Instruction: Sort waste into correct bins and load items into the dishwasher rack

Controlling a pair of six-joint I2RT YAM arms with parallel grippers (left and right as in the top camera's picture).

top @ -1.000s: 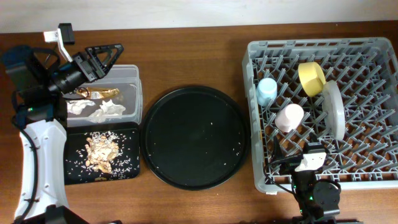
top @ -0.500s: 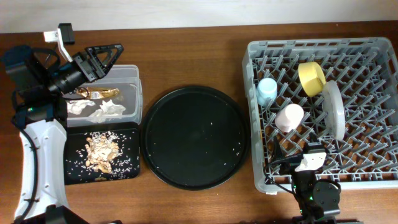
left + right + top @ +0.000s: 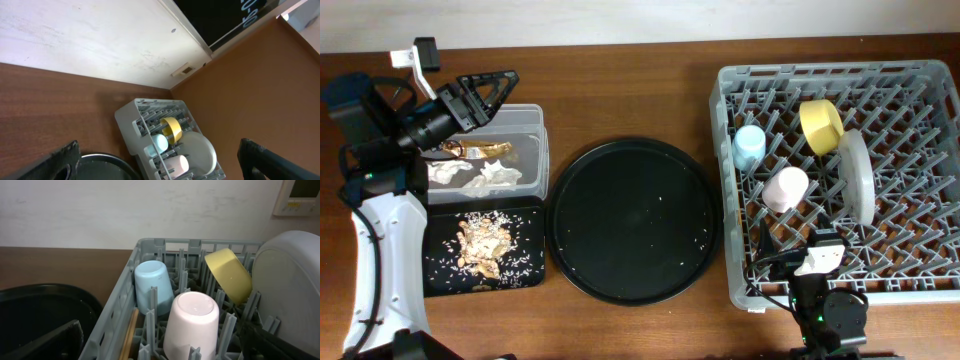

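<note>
The yellow bowl (image 3: 821, 126), blue cup (image 3: 749, 147), pink cup (image 3: 786, 188) and plate (image 3: 857, 176) sit between the pegs of the rack (image 3: 820, 68), which likely keep them from tipping. The chopsticks (image 3: 131, 330) lie by its left wall. Tissue (image 3: 490, 178) and foil (image 3: 480, 148) fill the clear tub (image 3: 542, 150); scraps (image 3: 485, 245) fill the black tray (image 3: 535, 215). Treat sorting as apparently done. The left gripper (image 3: 505, 92), over the tub, and the right gripper (image 3: 815, 248), at the rack's near edge, stand wide open and empty.

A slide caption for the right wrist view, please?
Loaded rack holding blue cup, pink cup, yellow bowl, plate.
</note>
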